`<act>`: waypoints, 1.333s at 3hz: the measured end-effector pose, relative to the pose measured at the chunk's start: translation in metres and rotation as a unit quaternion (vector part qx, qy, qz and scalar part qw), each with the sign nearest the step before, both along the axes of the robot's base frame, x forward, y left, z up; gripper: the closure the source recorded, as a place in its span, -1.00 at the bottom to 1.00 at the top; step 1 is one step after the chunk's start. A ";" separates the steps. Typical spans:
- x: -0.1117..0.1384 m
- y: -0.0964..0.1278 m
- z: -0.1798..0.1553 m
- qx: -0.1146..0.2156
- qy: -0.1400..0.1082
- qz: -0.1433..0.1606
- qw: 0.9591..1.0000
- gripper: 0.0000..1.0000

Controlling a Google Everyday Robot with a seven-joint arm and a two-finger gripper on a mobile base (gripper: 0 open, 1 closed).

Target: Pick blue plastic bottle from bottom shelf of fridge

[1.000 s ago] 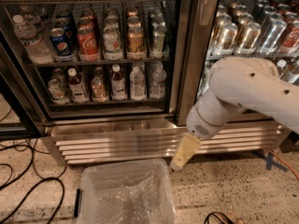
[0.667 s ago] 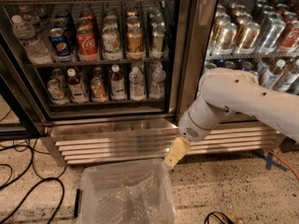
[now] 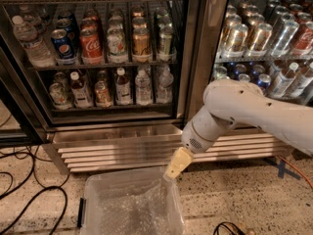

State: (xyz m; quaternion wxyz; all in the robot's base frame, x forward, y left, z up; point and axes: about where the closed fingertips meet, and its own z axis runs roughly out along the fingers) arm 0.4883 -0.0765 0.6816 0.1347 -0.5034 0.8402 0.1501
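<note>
The fridge (image 3: 193, 58) fills the upper half of the camera view. Its bottom shelf (image 3: 112, 107) holds a row of cans and bottles. A plastic bottle (image 3: 122, 87), slim with a white cap and dark contents, stands near the middle of that row. A similar white-capped bottle (image 3: 80, 89) stands further left. My gripper (image 3: 172, 172) hangs from the white arm (image 3: 244, 111) at lower centre. It is below the shelf, in front of the steel base panel and just above a clear bin, well apart from the bottle.
A clear plastic bin (image 3: 128, 178) sits on the floor in front of the louvred steel panel (image 3: 117, 151). Black cables (image 3: 29, 199) lie on the floor at left and an orange cable (image 3: 298, 173) at right. The right compartment (image 3: 264, 38) holds cans and bottles.
The arm has swung left and the gripper has moved left and slightly down, over the bin's right rim.
</note>
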 end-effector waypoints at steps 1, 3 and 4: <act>-0.002 0.031 -0.033 0.028 -0.002 -0.019 0.999 -1.00; 0.050 0.079 -0.080 0.069 -0.046 -0.088 0.993 -1.00; 0.052 0.081 -0.078 0.073 -0.049 -0.092 0.992 -1.00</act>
